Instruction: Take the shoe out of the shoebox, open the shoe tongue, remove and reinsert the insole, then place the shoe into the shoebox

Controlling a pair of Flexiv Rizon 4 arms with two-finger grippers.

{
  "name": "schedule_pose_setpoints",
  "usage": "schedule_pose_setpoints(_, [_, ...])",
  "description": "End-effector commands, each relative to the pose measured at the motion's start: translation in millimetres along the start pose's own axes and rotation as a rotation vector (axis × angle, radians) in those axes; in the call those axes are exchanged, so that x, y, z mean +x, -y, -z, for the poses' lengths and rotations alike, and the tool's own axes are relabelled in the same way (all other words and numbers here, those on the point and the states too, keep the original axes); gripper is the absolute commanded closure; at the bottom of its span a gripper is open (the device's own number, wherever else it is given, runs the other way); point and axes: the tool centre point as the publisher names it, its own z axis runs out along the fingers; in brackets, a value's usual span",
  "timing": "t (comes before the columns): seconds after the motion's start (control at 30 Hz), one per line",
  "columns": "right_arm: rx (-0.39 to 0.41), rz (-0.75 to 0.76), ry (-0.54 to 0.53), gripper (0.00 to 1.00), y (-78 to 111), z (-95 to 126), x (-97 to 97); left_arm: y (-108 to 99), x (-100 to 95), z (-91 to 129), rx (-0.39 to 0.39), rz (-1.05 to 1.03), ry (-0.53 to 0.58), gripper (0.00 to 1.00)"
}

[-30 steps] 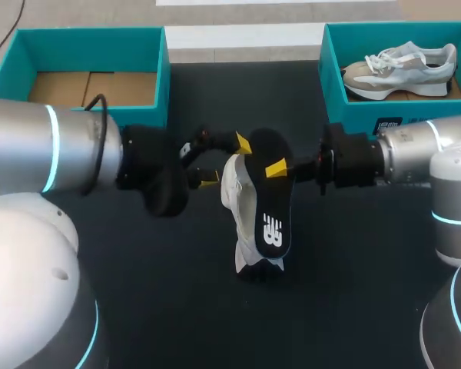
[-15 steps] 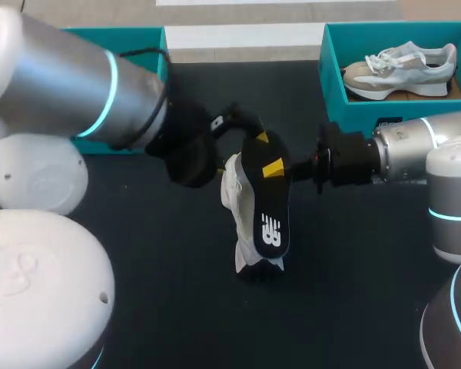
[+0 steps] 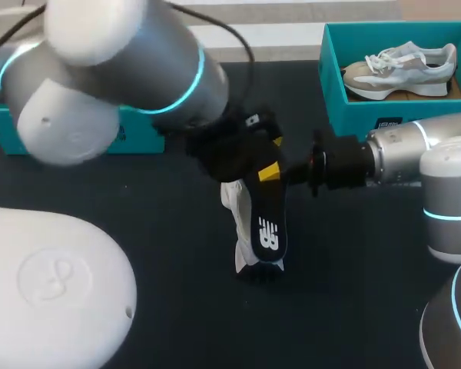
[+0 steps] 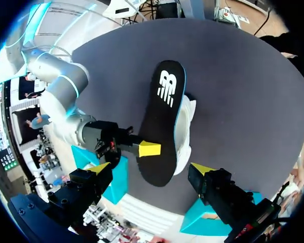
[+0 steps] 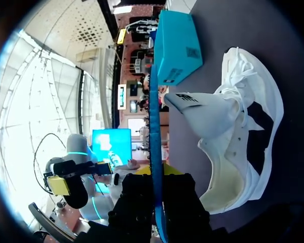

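Right wrist view: right gripper (image 5: 156, 174) jaws clamped on thin black foam insole (image 5: 154, 126), seen edge-on. Left gripper (image 4: 151, 168) jaws wide, 2 yellow tips straddling insole, clear of it. White lace-up sneaker (image 3: 232, 197) below insole, on black table (image 3: 369, 254), outside teal cardboard shoebox (image 3: 334, 96).

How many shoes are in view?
2. One white shoe is on the table in the middle; the other shoe lies in the right shoebox. The left shoebox, partly hidden, is empty.

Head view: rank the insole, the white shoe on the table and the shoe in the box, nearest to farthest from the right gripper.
1. The insole, held in the right gripper.
2. The white shoe, lying just left of the insole.
3. The boxed shoe, far back right.
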Motion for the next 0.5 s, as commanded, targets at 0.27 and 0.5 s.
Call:
schedule_pose_setpoints(0.27, [0.025,-0.007,-0.002,1.0,-3.7,-4.4,-3.9,-4.3,-9.4,3.5,0.098,0.047,-0.502,0.0])
schedule_pose_setpoints(0.5, [0.037,-0.003,-0.006,1.0,-4.7,-4.0,-5.0,-3.0,-3.2,3.4,0.118,0.065,-0.588,0.0])
